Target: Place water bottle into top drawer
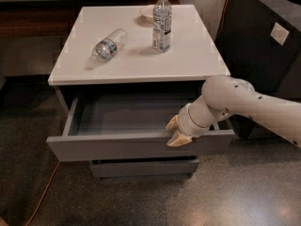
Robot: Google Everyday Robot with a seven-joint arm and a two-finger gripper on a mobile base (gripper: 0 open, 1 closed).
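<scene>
the water bottle (108, 46) lies on its side in the upper left part of the white tabletop (197, 55), cap toward the lower left, not touching anything else. up and to its right, well apart, a tall bottle (162, 21) stands upright just right of the middle, with a pale dish (146, 12) just behind it. below the tabletop the top drawer (117, 147) is pulled out, its grey inside bare of any bottle. a shut lower drawer (141, 167) sits beneath. the tool (172, 132) is at the right part of the drawer's front panel, on its upper rim; whether it grips the panel or is released i cannot tell. the white arm (235, 102) comes in from the right edge. an orange cable (43, 196) crosses the floor at lower left.
</scene>
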